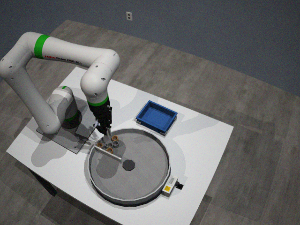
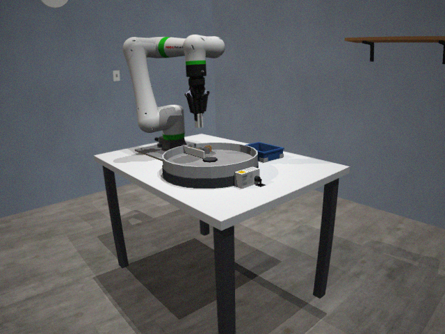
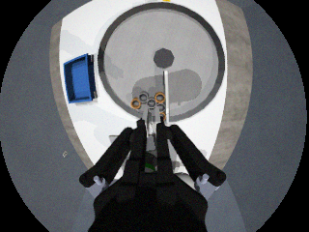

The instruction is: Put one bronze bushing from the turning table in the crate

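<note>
The round grey turning table (image 1: 129,165) carries a cluster of small bushings at its far left, against a white bar (image 1: 108,153). Three are bronze: one at the back (image 1: 115,138), one at the left (image 1: 99,145) and one by the bar (image 1: 109,150). Grey bushings (image 1: 116,143) sit among them. My gripper (image 2: 198,124) hangs well above this cluster, pointing straight down, fingers slightly apart with nothing between them. In the wrist view the gripper (image 3: 154,116) points at the bushings (image 3: 150,99) far below. The blue crate (image 1: 156,116) stands empty behind the turning table.
A dark octagonal hub (image 1: 128,165) marks the turning table's centre, and a raised rim runs around it. A white control box (image 1: 170,185) sits at its front right edge. My arm's base plate (image 1: 70,135) lies to the left on the white table.
</note>
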